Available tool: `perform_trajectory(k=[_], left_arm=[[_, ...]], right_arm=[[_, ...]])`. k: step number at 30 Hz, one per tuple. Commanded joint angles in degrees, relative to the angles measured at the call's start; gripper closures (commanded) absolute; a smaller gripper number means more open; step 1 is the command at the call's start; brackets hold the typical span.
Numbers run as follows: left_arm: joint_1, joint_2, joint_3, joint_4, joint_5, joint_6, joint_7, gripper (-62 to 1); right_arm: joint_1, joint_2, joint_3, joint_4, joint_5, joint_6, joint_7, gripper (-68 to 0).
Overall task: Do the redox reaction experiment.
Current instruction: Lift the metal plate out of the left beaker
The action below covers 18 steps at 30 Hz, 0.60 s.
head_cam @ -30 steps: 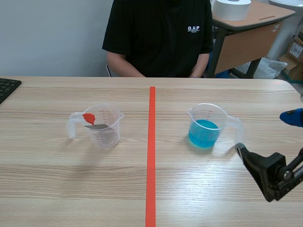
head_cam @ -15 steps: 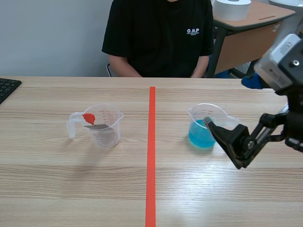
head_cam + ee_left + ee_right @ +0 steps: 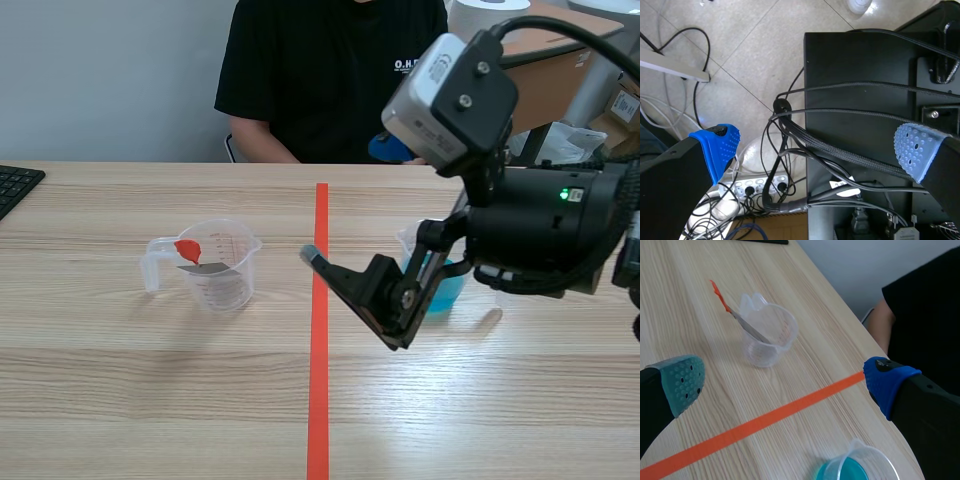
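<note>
While the left pincer [image 3: 815, 147] is spread, the right pincer [image 3: 348, 200], likewise spread, hangs over the tape line [image 3: 318, 400].

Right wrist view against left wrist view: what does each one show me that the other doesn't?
Only the right wrist view: the table, the clear cup holding a red-tipped tool, the blue-liquid cup and the person's sleeve. Only the left wrist view: floor, cables and a black cabinet. Shared: each view's own padded fingers, the right fingers and left fingers, open and empty.
</note>
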Motion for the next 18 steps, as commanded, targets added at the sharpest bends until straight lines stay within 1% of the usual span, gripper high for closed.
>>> perform_trajectory(k=[1, 3, 5, 8, 14, 17, 18], left_arm=[[0.37, 0.17, -0.07, 0.66, -0.35, -0.22, -0.59, -62.3], [0.2, 0.17, -0.07, 0.66, -0.35, -0.2, -0.57, -62.3], [0.09, 0.15, -0.07, 0.66, -0.35, -0.2, -0.57, -62.3], [0.07, 0.15, -0.07, 0.66, -0.35, -0.2, -0.61, -62.3], [0.09, 0.15, -0.07, 0.66, -0.35, -0.17, -0.59, -62.3], [0.09, 0.17, -0.07, 0.66, -0.35, -0.2, -0.59, -62.3], [0.09, 0.17, -0.07, 0.66, -0.35, -0.2, -0.59, -62.3]], right_arm=[[2.29, 0.52, -1.11, -1.42, 0.15, 0.07, 0.87, -67.9], [4.44, 0.24, -3.65, -3.61, -0.26, 0.07, 1.68, -67.9], [6.36, -0.52, -5.9, -6.05, -1.68, 0.07, 3.26, -67.9], [8.98, -2.16, -8.92, -9.88, -4.44, 0.07, 7.04, -67.9], [13.62, -6.38, -14.47, -17.09, -12.33, -0.04, 14.71, -67.9], [15.58, -8.74, -16.96, -21.07, -16.02, -0.92, 18.8, -67.9], [16.2, -9.49, -17.7, -22.47, -16.9, -1.9, 20.06, -67.9]])
